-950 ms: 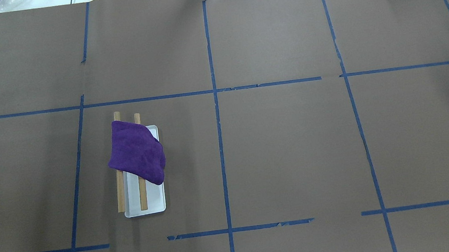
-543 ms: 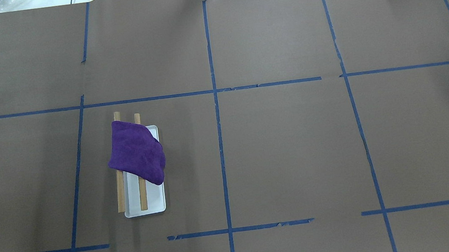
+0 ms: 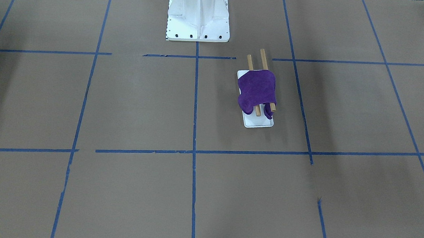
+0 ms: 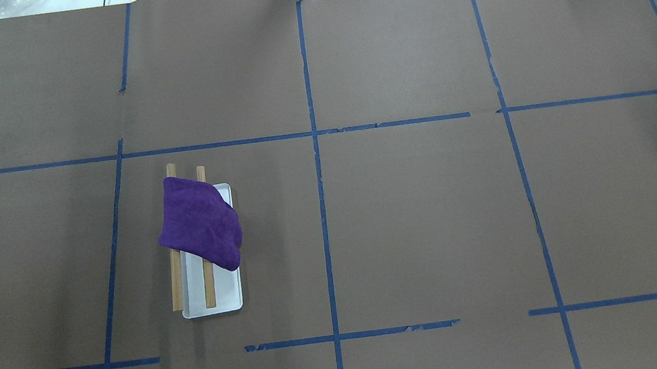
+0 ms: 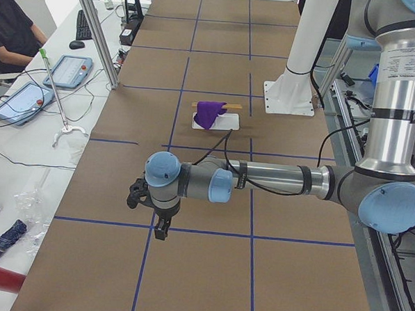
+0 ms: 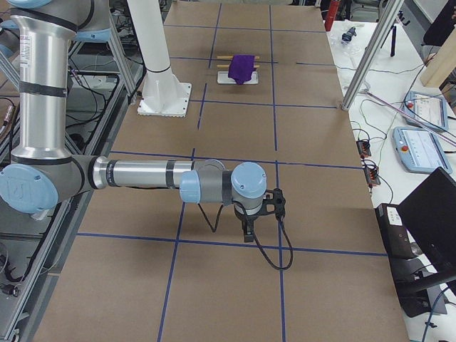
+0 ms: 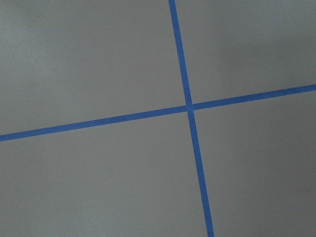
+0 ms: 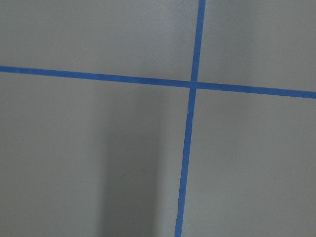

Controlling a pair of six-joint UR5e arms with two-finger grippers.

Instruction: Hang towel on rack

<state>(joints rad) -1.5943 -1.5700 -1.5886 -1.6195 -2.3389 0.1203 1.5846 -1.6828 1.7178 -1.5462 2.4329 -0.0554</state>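
A purple towel lies draped across both wooden rods of the rack, whose white base stands left of the table's centre. In the front-facing view the towel hangs over the rods above the base. My left gripper shows only in the exterior left view, far from the rack, pointing down over the table. My right gripper shows only in the exterior right view, far from the towel. I cannot tell whether either is open or shut.
The white robot pedestal stands at the table's near-robot edge. Blue tape lines grid the brown table. Metal posts and tablets sit beside the table, with a person at the side.
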